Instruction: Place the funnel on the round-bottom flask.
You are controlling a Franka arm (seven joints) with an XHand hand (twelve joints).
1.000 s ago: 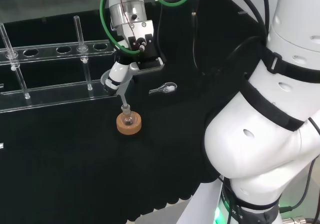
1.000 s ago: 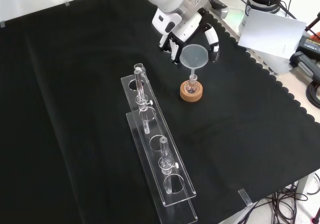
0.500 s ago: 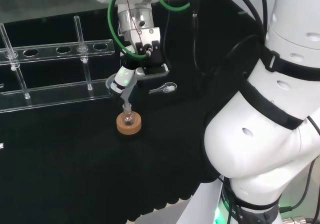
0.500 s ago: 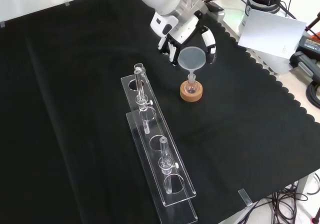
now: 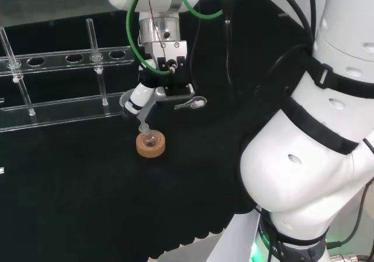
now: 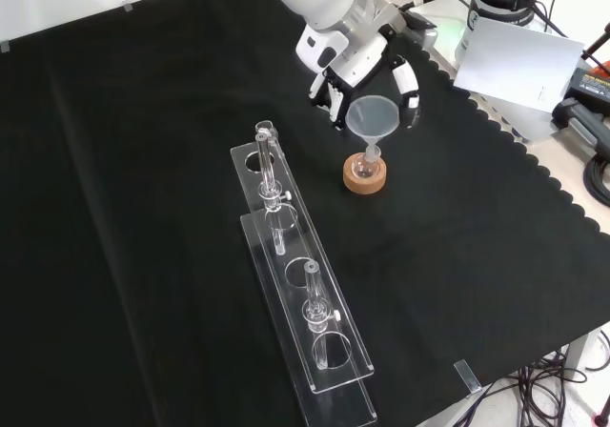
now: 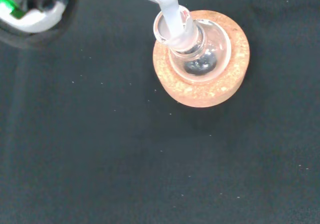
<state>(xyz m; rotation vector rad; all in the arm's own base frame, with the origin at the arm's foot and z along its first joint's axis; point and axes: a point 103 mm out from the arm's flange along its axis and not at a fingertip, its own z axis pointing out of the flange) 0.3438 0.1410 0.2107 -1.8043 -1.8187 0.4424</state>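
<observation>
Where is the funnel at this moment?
In the front view the funnel is right of the clear rack, within the hand at the cloth's upper middle. Its stem enters the neck of the round-bottom flask on the cork ring.

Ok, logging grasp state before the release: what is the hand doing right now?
Hand: shut on the funnel, fingers curled round its cone; the stem is in the neck of the round-bottom flask.
</observation>
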